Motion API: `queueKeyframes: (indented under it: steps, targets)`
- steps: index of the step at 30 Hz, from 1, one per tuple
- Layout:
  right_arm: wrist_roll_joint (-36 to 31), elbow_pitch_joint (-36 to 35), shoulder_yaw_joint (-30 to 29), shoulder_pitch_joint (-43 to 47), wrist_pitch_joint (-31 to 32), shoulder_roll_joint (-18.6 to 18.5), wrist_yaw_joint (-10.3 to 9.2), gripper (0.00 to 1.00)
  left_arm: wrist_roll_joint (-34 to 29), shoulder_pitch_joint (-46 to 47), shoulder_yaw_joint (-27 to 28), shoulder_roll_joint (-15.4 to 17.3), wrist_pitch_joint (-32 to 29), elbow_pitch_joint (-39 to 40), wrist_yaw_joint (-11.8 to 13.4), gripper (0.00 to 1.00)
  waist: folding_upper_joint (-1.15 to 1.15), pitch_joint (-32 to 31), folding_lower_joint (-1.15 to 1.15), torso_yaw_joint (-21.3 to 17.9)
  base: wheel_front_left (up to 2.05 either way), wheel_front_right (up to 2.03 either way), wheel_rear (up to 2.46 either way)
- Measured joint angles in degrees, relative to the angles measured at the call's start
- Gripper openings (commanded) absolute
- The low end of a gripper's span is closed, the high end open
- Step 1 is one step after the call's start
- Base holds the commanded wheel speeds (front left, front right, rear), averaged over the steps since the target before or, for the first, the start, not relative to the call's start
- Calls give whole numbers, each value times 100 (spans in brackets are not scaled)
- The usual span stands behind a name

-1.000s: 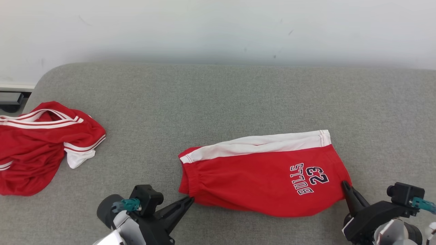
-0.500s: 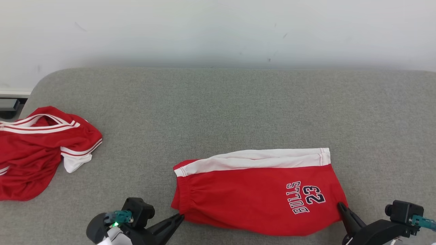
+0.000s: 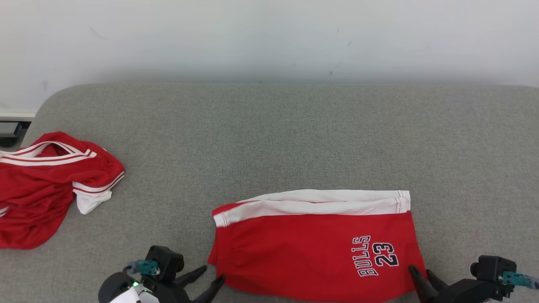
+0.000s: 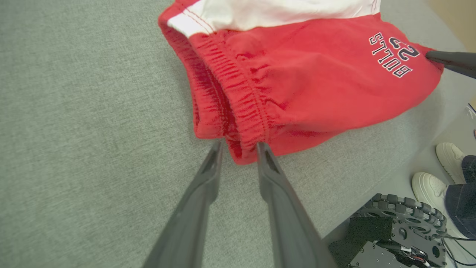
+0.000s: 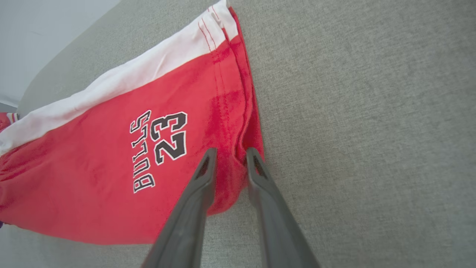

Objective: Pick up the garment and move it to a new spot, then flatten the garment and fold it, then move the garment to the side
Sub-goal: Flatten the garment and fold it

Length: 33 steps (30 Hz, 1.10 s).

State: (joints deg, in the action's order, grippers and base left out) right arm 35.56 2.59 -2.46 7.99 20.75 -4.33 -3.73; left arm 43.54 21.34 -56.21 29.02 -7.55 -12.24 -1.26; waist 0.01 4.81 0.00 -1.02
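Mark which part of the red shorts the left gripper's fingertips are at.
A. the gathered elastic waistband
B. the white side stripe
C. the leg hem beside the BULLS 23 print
A: in the left wrist view the left gripper has its parted fingers either side of a corner of the gathered waistband of the red shorts; the BULLS 23 print is at the other end.

The garment (image 3: 311,248), red shorts with a white side band and "BULLS 23" lettering, is laid flat, leg upon leg, near the front edge of the grey surface (image 3: 269,139). Its gathered waistband is turned left, its hem right.
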Motion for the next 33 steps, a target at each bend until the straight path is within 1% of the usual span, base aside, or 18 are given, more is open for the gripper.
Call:
queueKeyframes:
  steps: [8,12,14,17,20,21,22,25,29,33]
  targets:
    - [-189,-113,-25,-4,114,-94,-131,100,-16,0,81,120,-46,-118,183,100,0,17,0,-8,0,0,0]
    - [-193,-188,-73,-2,151,-115,-140,100,-19,2,308,137,172,-102,339,100,0,-2,0,5,0,0,0]
    - [-278,-290,-101,-5,141,-147,-162,100,54,1,597,70,456,-54,485,100,0,-41,0,13,0,0,0]
    - [-426,-464,-162,-68,9,-275,-163,100,104,6,955,-55,904,65,588,100,0,-119,0,19,0,0,0]
    - [-476,-586,-202,-257,-164,-312,-163,100,91,9,1084,-201,1204,94,633,100,0,-225,0,26,0,0,0]
    - [-564,-609,-170,-377,-263,-336,-143,100,-9,11,1069,-236,1318,83,657,100,0,-309,0,37,0,0,0]
    - [-578,-609,-158,-420,-316,-341,-129,100,-20,7,1103,-263,1372,55,710,100,0,-353,0,43,0,0,0]
    - [-594,-599,-102,-475,-445,-309,-123,100,52,-14,1380,-416,1601,4,815,100,-1,-486,0,62,0,0,0]
    - [-671,-546,-94,-489,-708,-205,-131,100,198,-248,1840,-643,1956,-1,838,100,0,-647,0,95,0,0,0]
    - [-760,-476,-100,-492,-928,-125,-132,100,311,-482,2123,-755,2049,-12,839,100,0,-748,0,122,0,0,0]
